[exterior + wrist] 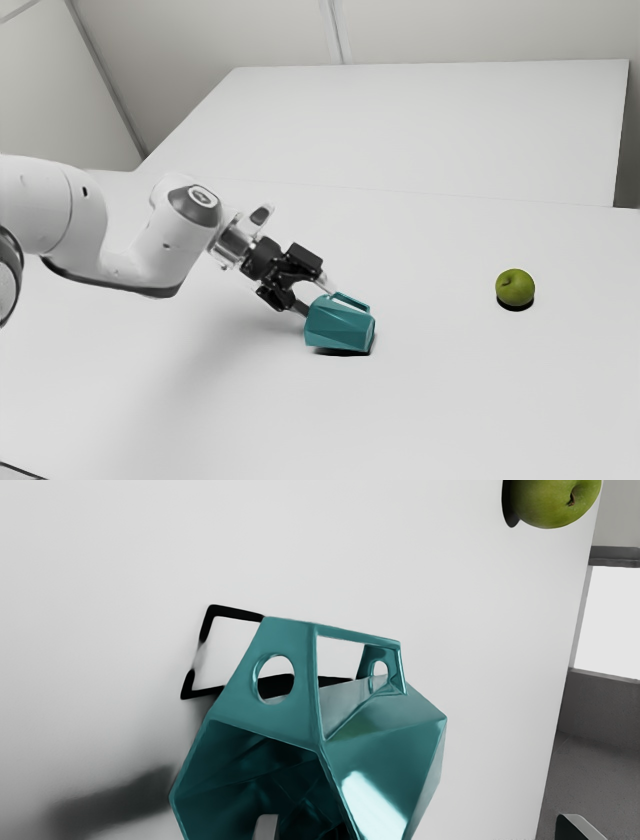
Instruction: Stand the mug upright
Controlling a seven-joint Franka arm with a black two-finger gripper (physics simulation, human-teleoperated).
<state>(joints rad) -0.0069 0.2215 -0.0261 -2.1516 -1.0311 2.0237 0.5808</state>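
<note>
The gripper is open beside the mouth end of the teal mug, which lies on its side on the white table. Its mouth faces my hand, and the angular handle is on the upper side. In the wrist view the gripper has its fingertips wide apart. One of them overlaps the dark mouth of the mug, while the other stands clear outside the faceted wall. Whether the first tip is inside the mouth or just in front of it, I cannot tell.
A green apple sits on the table, apart from the mug toward the exterior view's right. The wrist view also has the apple, near the table's edge. Behind is a raised white surface.
</note>
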